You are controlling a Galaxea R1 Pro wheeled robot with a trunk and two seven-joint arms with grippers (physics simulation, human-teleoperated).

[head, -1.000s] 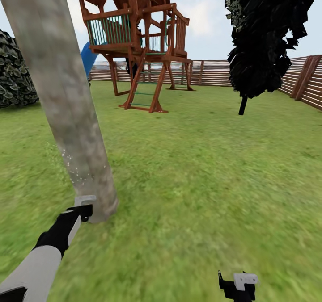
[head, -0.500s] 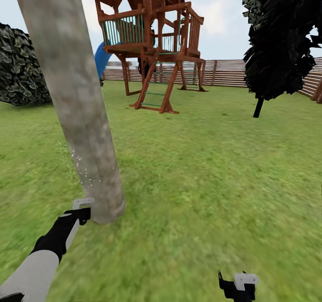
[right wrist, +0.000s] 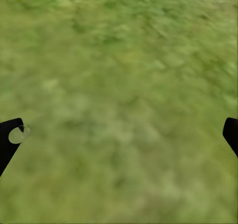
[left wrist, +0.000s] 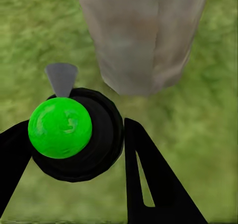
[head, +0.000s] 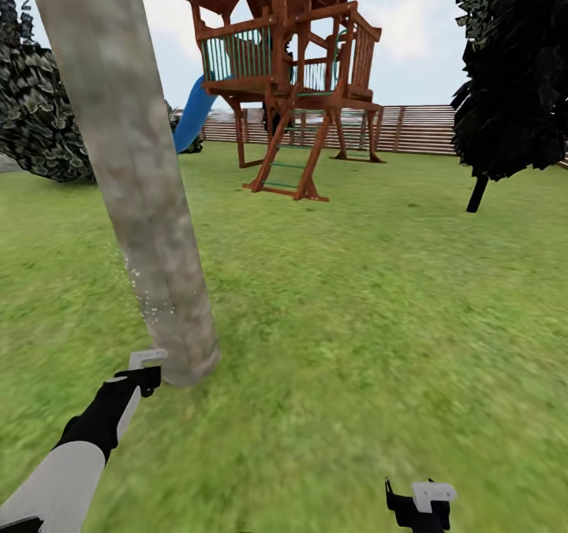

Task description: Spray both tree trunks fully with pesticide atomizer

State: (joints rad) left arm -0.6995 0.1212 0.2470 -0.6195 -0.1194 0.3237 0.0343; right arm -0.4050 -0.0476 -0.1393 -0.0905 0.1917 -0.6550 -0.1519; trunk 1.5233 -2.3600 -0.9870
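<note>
Garden lawn: 1 pesticide atomizer, green-capped, clamped in left gripper with its grey nozzle near the foot of 1 leaning grey-brown tree trunk; right gripper spread wide over bare grass; wooden playset behind.

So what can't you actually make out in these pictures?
- Tree trunk: the head view's top edge cuts it off, crown unseen; its far side is hidden.
- Atomizer in the left gripper: the left wrist view gives its green top and grey nozzle; its body is hidden beneath.
- Right gripper: the right wrist view's edges cut its fingertips.
- Grass: blurred.
</note>
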